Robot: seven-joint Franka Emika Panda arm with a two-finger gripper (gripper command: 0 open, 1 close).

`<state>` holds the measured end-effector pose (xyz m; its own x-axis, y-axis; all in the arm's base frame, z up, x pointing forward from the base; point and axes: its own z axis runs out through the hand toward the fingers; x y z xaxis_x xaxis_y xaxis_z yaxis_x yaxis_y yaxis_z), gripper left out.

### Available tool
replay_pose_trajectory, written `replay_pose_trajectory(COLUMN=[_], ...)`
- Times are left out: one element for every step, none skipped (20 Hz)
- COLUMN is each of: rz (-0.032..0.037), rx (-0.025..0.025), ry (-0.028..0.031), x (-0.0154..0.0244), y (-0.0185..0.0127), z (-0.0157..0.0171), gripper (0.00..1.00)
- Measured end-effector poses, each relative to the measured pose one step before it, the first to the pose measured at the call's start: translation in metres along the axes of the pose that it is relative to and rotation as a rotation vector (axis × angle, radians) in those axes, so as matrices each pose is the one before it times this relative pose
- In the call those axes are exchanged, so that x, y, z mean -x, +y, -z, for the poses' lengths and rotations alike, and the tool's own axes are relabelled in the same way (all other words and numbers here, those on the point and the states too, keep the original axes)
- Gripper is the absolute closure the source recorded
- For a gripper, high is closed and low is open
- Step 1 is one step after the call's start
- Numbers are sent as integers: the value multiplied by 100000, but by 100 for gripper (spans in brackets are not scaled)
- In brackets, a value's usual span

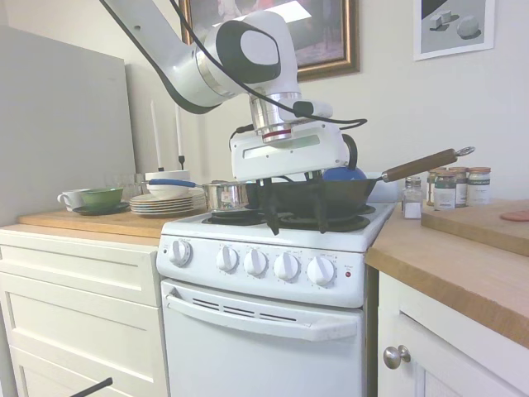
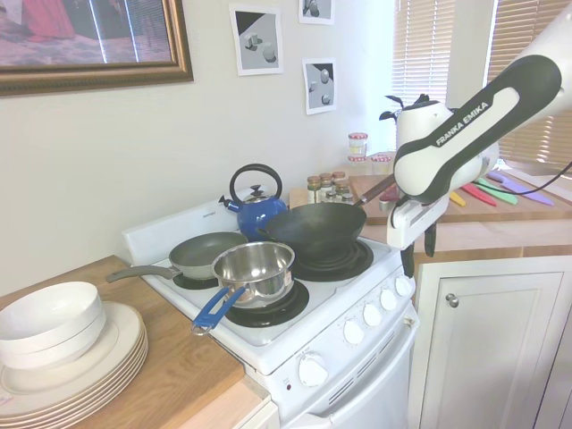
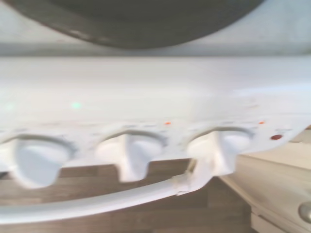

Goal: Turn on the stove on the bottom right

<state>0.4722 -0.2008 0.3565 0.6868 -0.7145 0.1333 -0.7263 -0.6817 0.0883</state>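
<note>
White enamel stove [image 1: 264,347] directly beneath the claw [image 1: 273,220], control panel just below the fingertips; claw hanging fingers-down over the front edge, fingers apart, gripping nothing, best seen from the second exterior camera. Just behind the claw, a black wok [image 1: 322,198] on the front burner of that side.

Step in hand, by the look of it: reaching the correct dial. Lower straight down and a little forward, clear of the wok rim; straddle the raised rib of the end knob [image 1: 321,270], close beneath the claw and beside the red light [image 1: 348,274]; close firmly on the rib, not on the round skirt; possibly press in before twisting; rotate about the knob's own axis to avoid slipping off. Markings too blurred for matching dial to burner — worth checking the neighbouring dial before committing; then watch the red light for proof.

Counted: five knobs [image 1: 255,262] in a row under the claw, only three in the wrist view; two red lights; one oven-door handle [image 1: 260,318] lower still; one wok, one steel saucepan [image 2: 255,268], one grey skillet [image 2: 206,252], one blue kettle [image 2: 255,210] — all beyond the claw; two coils [image 2: 268,313] visible, any others covered.
</note>
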Motion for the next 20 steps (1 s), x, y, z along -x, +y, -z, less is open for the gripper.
replay_pose_trajectory(rz=[-344, -387, -375, -535, -528, -456, -380, -455, -629, -605, -548, -596, -429, -335, -240, -306, -457, -295, -491, -520], rx=[171, 283, 460, 406, 546, 466, 264, 212, 213, 42, 136, 282, 233, 321, 396, 203, -31, 65, 274, 393], ry=[374, 461, 462, 770, 605, 549, 796, 564, 446, 155, 386, 556, 213, 114, 223, 242, 345, 749, 836, 719], x=[-232, -185, -103, -69, 23, 50, 11, 8, -4, -15, -32, -33, -1, 10, -5, 3, 10, 0, 17, 39], y=[-4, -75, -124, -192, -213, -242, -212, -168, -118, -79, -60, -53, -61, -13, 20, -15, -77, -116, -126, -130], z=[-237, -210, -216, -164, -161, -157, -171, -219, -254, -289, -239, -215, -187, -132, -62, -1, 34, 41, -36, -149], gripper=[100, 100, 100, 100, 100, 100, 100, 100, 100, 100, 100, 100, 100, 100, 100, 100, 100, 100, 100, 100])
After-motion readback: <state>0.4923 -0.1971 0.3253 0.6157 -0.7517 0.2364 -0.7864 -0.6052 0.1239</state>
